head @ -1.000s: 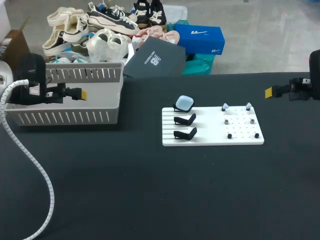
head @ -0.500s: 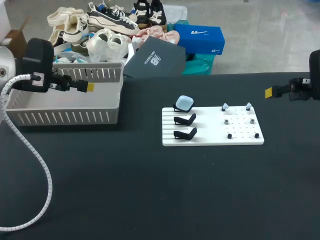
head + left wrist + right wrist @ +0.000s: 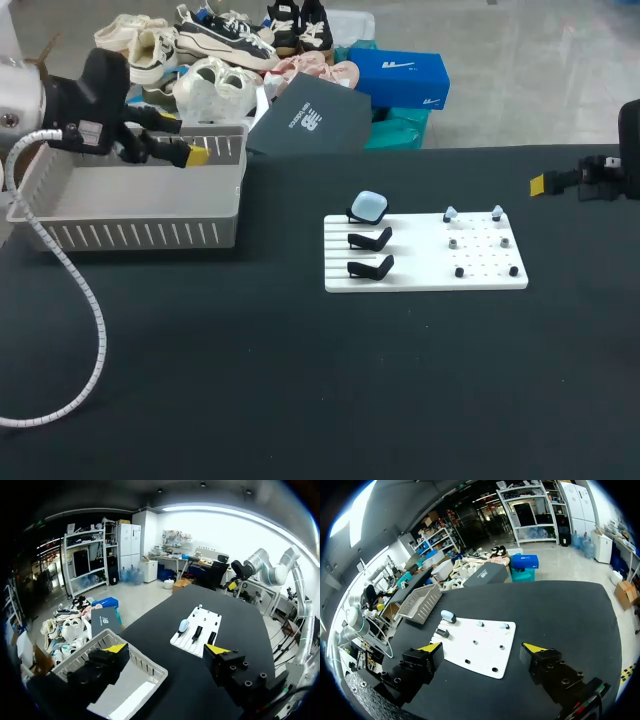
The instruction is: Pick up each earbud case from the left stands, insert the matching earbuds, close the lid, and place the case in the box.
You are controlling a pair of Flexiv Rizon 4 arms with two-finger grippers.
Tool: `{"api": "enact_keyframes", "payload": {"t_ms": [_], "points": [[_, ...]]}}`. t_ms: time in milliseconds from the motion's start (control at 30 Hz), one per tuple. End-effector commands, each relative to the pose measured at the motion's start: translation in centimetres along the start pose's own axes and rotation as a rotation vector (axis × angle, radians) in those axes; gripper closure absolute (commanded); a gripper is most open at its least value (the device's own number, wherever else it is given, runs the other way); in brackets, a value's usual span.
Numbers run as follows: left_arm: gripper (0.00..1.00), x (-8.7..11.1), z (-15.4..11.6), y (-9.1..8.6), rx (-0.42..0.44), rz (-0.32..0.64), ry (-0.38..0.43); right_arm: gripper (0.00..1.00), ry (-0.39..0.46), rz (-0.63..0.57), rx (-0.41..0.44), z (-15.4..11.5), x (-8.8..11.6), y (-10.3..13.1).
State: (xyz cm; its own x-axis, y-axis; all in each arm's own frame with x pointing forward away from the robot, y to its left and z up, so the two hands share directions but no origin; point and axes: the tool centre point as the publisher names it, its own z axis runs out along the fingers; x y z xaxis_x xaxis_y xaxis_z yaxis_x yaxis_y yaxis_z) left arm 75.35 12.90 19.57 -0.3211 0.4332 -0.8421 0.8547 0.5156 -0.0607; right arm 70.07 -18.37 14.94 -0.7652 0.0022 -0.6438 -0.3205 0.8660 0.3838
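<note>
A white board (image 3: 425, 255) lies mid-table. On its left side a pale blue earbud case (image 3: 369, 206) rests on the farthest stand, and the two nearer black stands (image 3: 370, 239) hold nothing. Small earbuds (image 3: 450, 213) sit on pegs on the board's right side. The grey slatted box (image 3: 130, 235) stands at the left. My left gripper (image 3: 195, 156) hovers open over the box's far right corner; its wrist view shows the left gripper (image 3: 167, 649) empty, with the box (image 3: 145, 662) below and the case (image 3: 183, 625) ahead. My right gripper (image 3: 537, 184) hangs open at the right edge; the right gripper (image 3: 481, 647) faces the board (image 3: 485, 655) and the case (image 3: 448, 616).
The left arm's white cable (image 3: 70, 290) loops down over the black tablecloth (image 3: 300, 400) in front of the box. Beyond the board in the right wrist view stands the box (image 3: 419, 601).
My left arm has swung up and to the right, from above the box's middle to its far right corner. The right arm has kept still.
</note>
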Motion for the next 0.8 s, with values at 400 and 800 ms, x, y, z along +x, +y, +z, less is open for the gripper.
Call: {"api": "enact_keyframes", "payload": {"t_ms": [400, 800], "points": [[0.00, -1.1, 7.0, 1.6, 0.312, 0.113, 0.014, 0.00, 0.001, -0.001, -0.002, 0.0, 0.0, -0.1], [0.00, -1.3, 10.9, 1.0, 0.410, 0.242, -0.006, 0.00, 0.001, -0.001, -0.002, 0.0, 0.0, -0.1]]}}
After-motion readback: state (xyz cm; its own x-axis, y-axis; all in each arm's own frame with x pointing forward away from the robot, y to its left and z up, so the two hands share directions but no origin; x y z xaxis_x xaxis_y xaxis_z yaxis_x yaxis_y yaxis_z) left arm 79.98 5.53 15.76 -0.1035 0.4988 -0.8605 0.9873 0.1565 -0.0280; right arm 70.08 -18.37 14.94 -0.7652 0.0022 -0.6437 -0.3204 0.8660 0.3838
